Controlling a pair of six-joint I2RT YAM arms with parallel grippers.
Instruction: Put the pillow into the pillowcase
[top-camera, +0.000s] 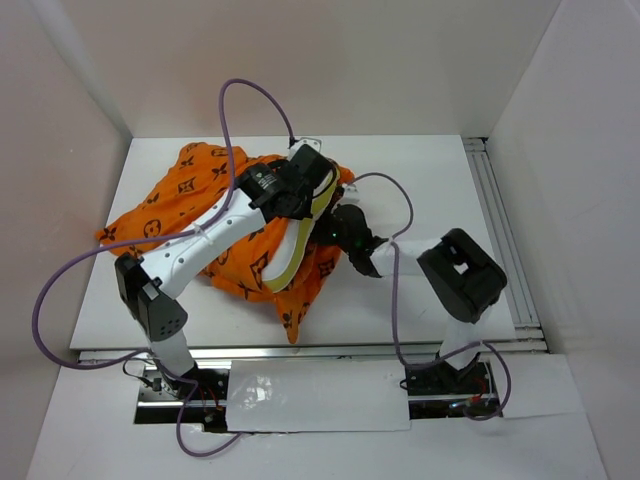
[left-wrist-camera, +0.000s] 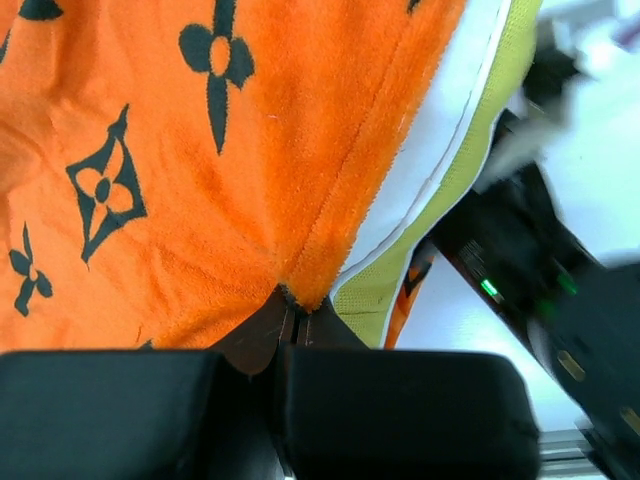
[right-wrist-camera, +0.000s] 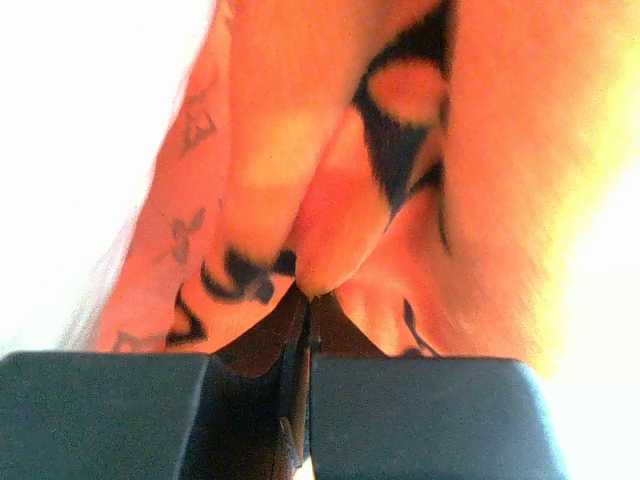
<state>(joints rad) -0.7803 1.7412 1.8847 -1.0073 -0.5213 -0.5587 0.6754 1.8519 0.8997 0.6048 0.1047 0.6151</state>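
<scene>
Left gripper (left-wrist-camera: 295, 320) and right gripper (right-wrist-camera: 308, 300) both tight on the orange pillowcase (left-wrist-camera: 200, 150), pillow (left-wrist-camera: 420, 190) partly inside.

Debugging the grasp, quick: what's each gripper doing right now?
Left gripper: closed, pinching the pillowcase edge.
Right gripper: closed, pinching a pillowcase fold.

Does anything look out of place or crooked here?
Yes. The pillowcase lies crumpled on the table, and the pillow sits only partly inside it, its white and yellow edge sticking out at a slant.
</scene>
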